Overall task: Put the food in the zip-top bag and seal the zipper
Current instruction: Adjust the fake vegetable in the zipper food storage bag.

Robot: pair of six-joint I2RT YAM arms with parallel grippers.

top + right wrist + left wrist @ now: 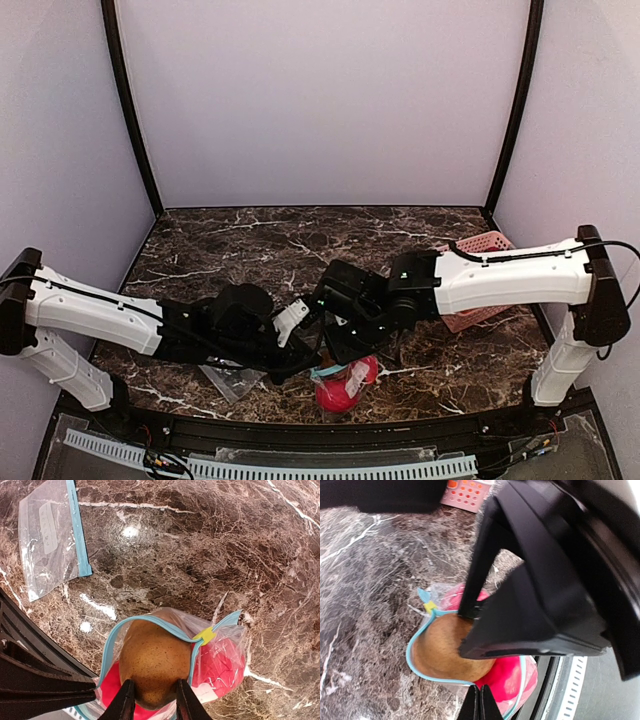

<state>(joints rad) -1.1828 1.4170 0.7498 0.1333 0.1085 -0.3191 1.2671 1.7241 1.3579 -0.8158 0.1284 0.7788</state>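
Note:
A brown-tan piece of food [155,662] sits in the open mouth of the clear zip-top bag [225,630], and my right gripper [155,700] is shut on it, one finger on each side. The teal zipper [150,622] curves around the piece, its yellow slider [204,636] at one end. Red food [220,665] lies inside the bag. My left gripper [480,705] is shut, its tips pinching the bag's rim by the zipper [415,652]. In the top view the bag [345,385] lies near the front edge under both grippers.
A second, empty clear bag [50,540] with a teal strip lies flat on the marble to the left [230,380]. A pink slatted basket [480,280] stands at the right behind my right arm. The table's front rail [320,425] is close to the bag.

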